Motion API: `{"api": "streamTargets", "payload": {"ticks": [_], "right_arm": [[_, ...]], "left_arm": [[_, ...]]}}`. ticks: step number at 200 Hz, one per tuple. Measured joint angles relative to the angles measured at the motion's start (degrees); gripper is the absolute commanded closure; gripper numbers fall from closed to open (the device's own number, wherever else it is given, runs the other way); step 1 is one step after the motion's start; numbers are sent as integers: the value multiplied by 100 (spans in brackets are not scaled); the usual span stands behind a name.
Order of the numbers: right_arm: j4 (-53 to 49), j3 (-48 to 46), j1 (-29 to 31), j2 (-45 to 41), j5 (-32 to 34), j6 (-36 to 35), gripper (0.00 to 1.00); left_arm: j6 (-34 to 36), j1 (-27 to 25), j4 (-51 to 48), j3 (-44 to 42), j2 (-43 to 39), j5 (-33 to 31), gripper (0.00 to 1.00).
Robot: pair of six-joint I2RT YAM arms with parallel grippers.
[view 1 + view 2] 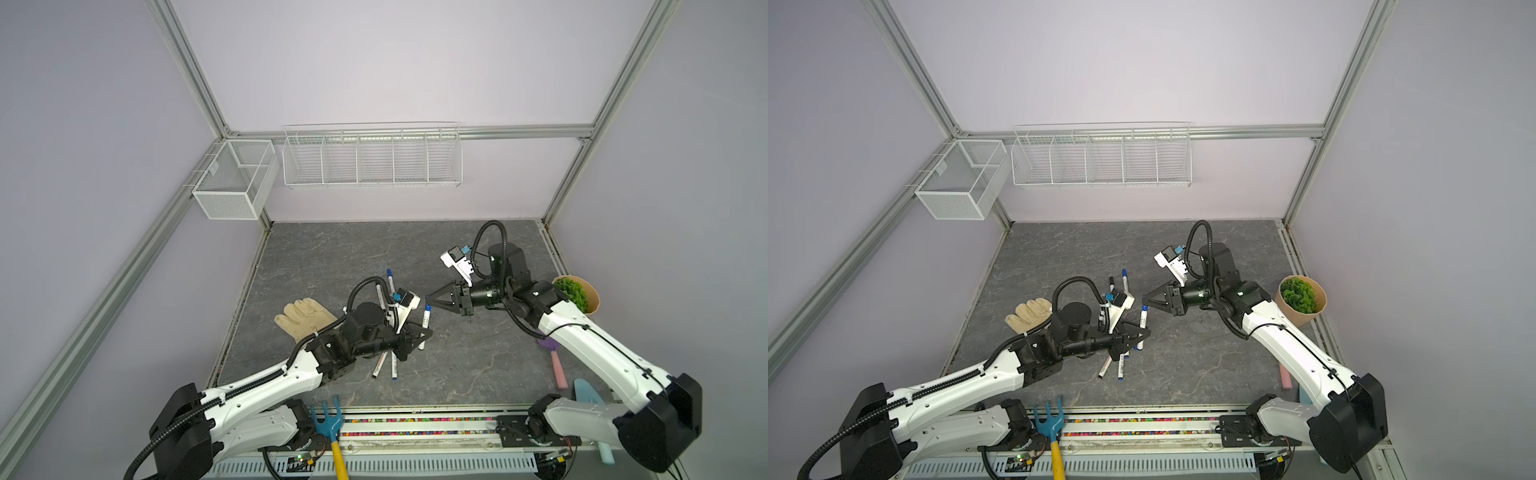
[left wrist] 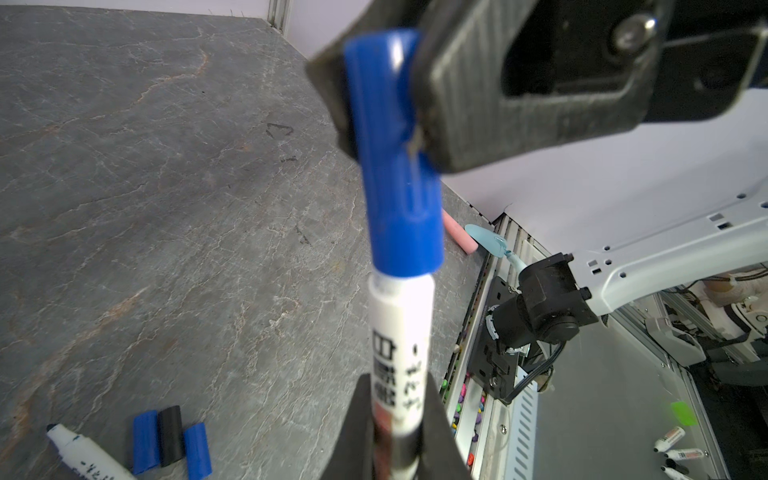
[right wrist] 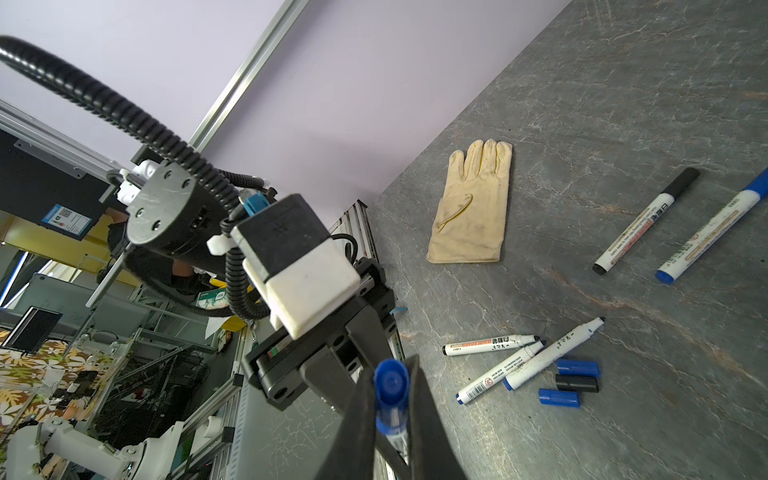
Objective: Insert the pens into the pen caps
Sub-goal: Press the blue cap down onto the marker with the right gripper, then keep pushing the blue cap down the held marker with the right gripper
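**Top views:** In both top views the left gripper (image 1: pixel 424 333) and right gripper (image 1: pixel 429 298) meet over the middle of the grey table (image 1: pixel 478 374). A whiteboard marker (image 1: pixel 425 322) is bridged between them, beside a scatter of other pens.

**Left wrist view:** The left gripper clamps the marker's white barrel while the right gripper pinches the blue cap (image 2: pixel 395 166). The cap sits over the tip with barely a seam showing. The label carries bold Chinese characters and thin script-like marks, too blurred to read. Three loose caps (image 2: pixel 171 436), two blue and one black, lie side by side on the table.

**Right wrist view:** The cap is seen end-on between shut jaws. Beyond it lie three uncapped pens (image 3: pixel 500 372), one printed "WHITEBOARD". Two capped pens (image 3: pixel 646 226) lie near a cream glove (image 3: pixel 473 203). This looks like the third pen of six. The next move likely calls for a firm push along the barrel's axis, then a release.
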Motion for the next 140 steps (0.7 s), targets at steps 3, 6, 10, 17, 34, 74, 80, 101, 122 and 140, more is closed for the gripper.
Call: {"api": "streamTargets", "payload": {"ticks": [3, 6, 10, 17, 34, 74, 80, 101, 122, 140], "right_arm": [[9, -22, 0, -17, 0, 0, 92], [17, -39, 0, -33, 0, 0, 91], [26, -57, 0, -44, 0, 0, 91], [37, -85, 0, -66, 0, -2, 91], [31, -98, 11, -74, 13, -17, 90], [-90, 74, 238, -48, 540, -293, 90], [-96, 114, 282, -33, 636, -326, 89], [-127, 243, 393, 11, 953, -439, 89], [-138, 326, 439, 17, 1132, -498, 88], [-199, 400, 483, 37, 1244, -560, 84]], "left_arm": [[4, 0, -2, 0, 0, 9, 100], [7, 0, -11, 0, 0, 13, 100], [24, 0, -22, 0, 0, 28, 100], [44, 0, -42, 0, 0, 37, 100], [87, 0, -66, 0, 0, 37, 100], [216, 0, -66, 0, 15, -269, 100], [240, 0, -42, -2, 26, -341, 100], [319, 0, 68, -4, 74, -566, 100], [437, -11, 275, -70, 90, -769, 100], [564, -61, 483, -162, 90, -988, 100]]}}
